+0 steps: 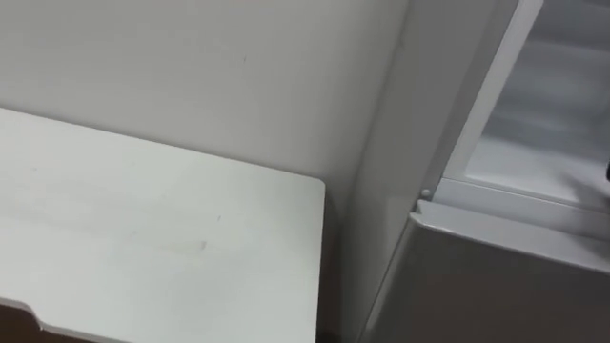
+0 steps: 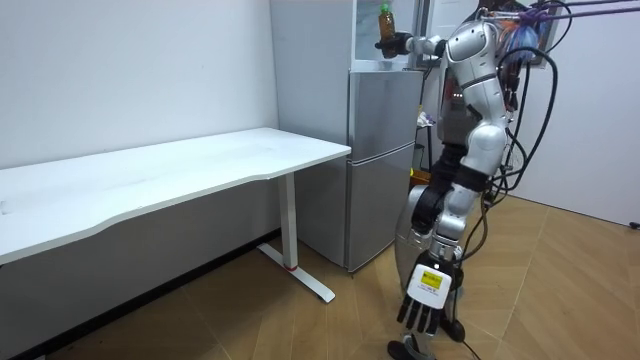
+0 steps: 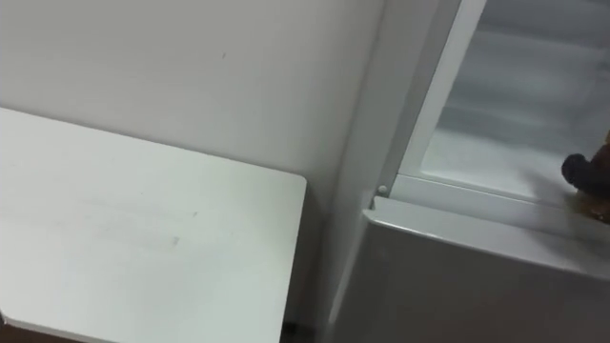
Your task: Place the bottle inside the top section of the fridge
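In the room view I stand in front of the grey fridge (image 2: 380, 160), right arm stretched up into its open upper compartment (image 2: 366, 32). My right hand (image 2: 397, 43) is shut on the lower part of an upright bottle (image 2: 385, 20) of amber liquid with a green top, just above the compartment's floor. In the right eye view the dark hand (image 3: 579, 171) and a brown sliver of the bottle (image 3: 603, 152) show at the right edge, over the white compartment floor (image 3: 496, 162). My left hand (image 2: 424, 300) hangs low beside my leg, fingers relaxed and holding nothing.
A long white desk (image 1: 143, 238) stands against the wall to the left of the fridge, a narrow gap between them. The lower fridge door (image 3: 457, 276) is closed. Wooden floor lies behind me.
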{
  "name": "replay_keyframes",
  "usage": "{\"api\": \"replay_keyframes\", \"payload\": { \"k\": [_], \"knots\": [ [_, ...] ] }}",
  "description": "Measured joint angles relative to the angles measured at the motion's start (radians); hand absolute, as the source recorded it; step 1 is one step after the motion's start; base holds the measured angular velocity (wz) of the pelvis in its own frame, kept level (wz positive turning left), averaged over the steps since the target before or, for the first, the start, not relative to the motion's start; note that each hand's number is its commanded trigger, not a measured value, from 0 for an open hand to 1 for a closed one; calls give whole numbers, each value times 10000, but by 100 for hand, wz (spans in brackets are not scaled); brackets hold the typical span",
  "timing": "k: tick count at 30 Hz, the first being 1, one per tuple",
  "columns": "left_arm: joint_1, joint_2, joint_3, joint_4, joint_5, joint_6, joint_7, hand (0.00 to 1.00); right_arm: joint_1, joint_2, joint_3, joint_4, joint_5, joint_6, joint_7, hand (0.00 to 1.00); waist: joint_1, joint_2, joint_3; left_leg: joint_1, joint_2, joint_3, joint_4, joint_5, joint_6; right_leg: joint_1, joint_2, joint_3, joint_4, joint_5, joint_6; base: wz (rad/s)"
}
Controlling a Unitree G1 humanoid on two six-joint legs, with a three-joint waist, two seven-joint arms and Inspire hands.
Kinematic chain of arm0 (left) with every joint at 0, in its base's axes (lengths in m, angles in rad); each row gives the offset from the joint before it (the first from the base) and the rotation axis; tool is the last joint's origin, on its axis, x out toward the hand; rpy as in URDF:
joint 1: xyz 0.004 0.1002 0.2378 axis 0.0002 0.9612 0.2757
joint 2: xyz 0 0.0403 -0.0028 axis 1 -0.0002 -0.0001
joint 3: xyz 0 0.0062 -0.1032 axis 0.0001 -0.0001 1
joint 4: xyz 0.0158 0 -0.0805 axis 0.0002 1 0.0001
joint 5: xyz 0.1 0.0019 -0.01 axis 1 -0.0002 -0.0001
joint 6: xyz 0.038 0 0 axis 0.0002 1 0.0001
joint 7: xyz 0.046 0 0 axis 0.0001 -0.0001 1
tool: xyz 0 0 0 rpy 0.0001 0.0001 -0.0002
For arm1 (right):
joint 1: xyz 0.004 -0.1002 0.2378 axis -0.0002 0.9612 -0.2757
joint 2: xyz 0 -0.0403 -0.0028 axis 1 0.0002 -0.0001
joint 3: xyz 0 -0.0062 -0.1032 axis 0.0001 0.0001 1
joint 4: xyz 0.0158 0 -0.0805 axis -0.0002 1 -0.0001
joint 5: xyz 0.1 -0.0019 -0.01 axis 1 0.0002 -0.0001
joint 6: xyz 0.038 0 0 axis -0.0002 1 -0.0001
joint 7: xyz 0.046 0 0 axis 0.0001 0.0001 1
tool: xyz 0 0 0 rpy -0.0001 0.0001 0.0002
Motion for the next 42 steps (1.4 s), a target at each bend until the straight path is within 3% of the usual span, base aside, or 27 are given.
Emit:
{"api": "replay_keyframes", "payload": {
  "k": [6,9,20,24,25,27,31,33,34,37,42],
  "knots": [
    [-8,28,0,-30,0,1,-137,0,-366,-73,426,94,-3,2,0,100,233,-6,-4,-40,-31,-249,1,-1,-1,54,14,-34,-24,0,0,8],
    [-15,32,1,-31,-21,2,-143,0,-373,-73,500,245,-19,5,8,100,285,4,-6,-160,-55,-443,114,2,-4,58,3,-288,-24,0,0,21],
    [-179,166,97,-98,0,64,-157,0,-1237,-72,1225,1820,-39,46,6,100,852,14,44,-374,-74,-739,290,9,-13,77,-5,-564,-19,-12,15,9],
    [-267,490,70,-302,-20,170,-143,0,-1418,-69,1672,1854,-43,30,-147,100,990,-74,119,-722,-83,-991,412,0,-32,5,5,-897,-22,-9,11,19],
    [-320,575,19,-404,-49,213,-137,0,-1421,-67,1675,1868,-28,30,-213,100,1076,-52,173,-855,-77,-1032,570,-5,-37,-28,19,-908,-27,-9,11,17],
    [-410,710,-114,-465,-320,233,-125,0,-1425,-58,1683,1855,-14,-23,-295,100,1155,-95,166,-1161,-75,-1153,806,-8,-40,-170,29,-1043,-26,-7,7,17],
    [-694,1005,-313,-796,-718,412,18,0,-1801,-31,1902,2376,263,-503,-663,100,1520,-14,244,-1827,48,-1354,1321,-84,-96,-476,250,-1117,-235,118,-188,8],
    [-734,1205,-470,-841,-825,427,138,0,-1933,-21,2157,2620,212,-707,-950,54,1721,78,301,-2047,131,-1372,1503,-113,-140,-510,357,-1139,-368,199,-297,0],
    [-735,1302,-527,-901,-913,433,257,0,-1930,-16,2162,2685,268,-830,-1122,0,1756,127,283,-2257,187,-1439,1639,-134,-174,-649,413,-1189,-325,228,-344,0],
    [-731,1470,-798,-1012,-1373,476,459,0,-1949,-34,2159,2847,379,-1182,-1444,0,1889,244,254,-2624,273,-1537,1780,-98,-292,-927,505,-1288,-305,297,-458,6],
    [-697,1524,-1067,-1159,-1561,720,452,0,-2077,28,2252,3212,412,-1567,-1441,0,2067,343,279,-2740,416,-1544,1783,23,-402,-1081,573,-1397,-163,303,-469,-1]
  ]
}}
